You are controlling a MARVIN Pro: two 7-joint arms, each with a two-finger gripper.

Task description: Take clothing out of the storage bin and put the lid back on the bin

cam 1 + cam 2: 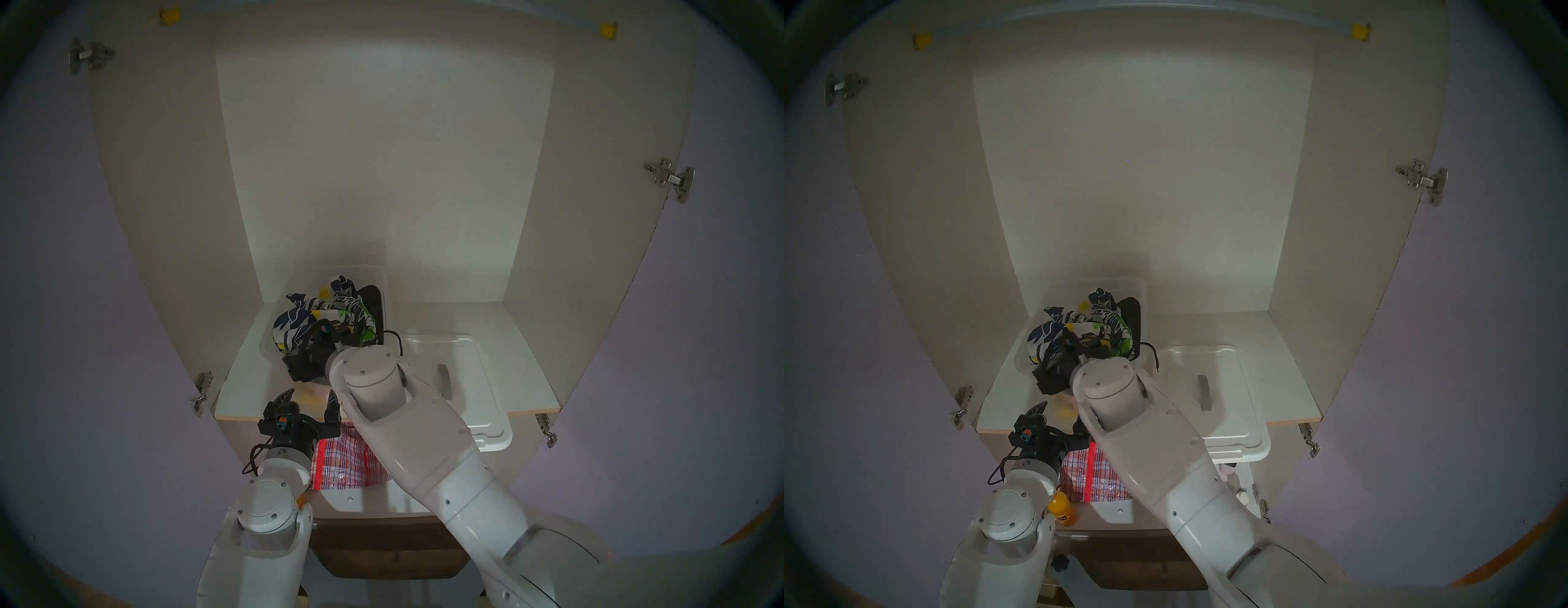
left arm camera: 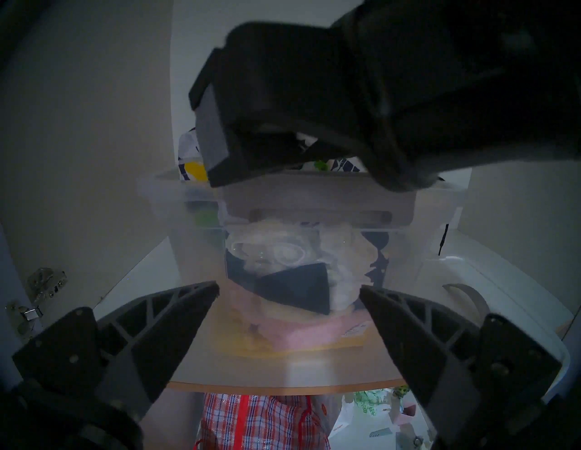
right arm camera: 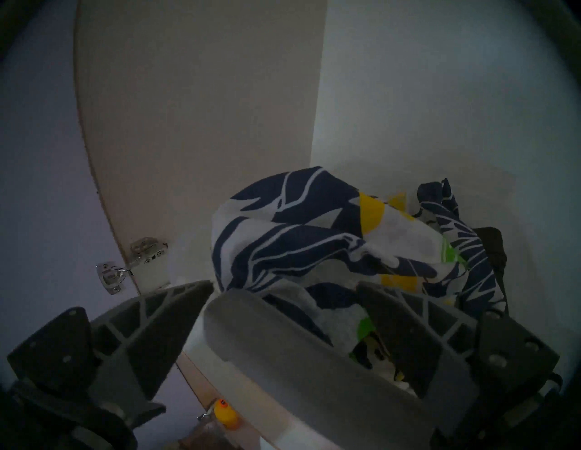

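Observation:
The clear storage bin [image 1: 385, 303] stands at the shelf's left back. The leaf-print clothing [image 1: 314, 312] is heaped above its rim and also shows in the right wrist view [image 3: 301, 226]. My right gripper [image 1: 297, 366] is open at the bin's front rim. It stands astride the grey front handle [image 3: 314, 355], one finger outside the bin and the other inside against the clothing. My left gripper [image 1: 310, 399] is open and empty just before the shelf's front edge, facing the bin's front wall [image 2: 195, 226]. The white lid [image 1: 471, 373] lies flat right of the bin, overhanging the shelf edge.
A plain black garment [image 1: 373, 297] lies at the bin's right side. A red-and-white checked bag [image 1: 343, 463] sits on the lower level under my arms, and an orange bottle [image 1: 1062, 509] stands beside it. The cabinet's side walls, open doors and hinges [image 1: 203, 388] flank the shelf.

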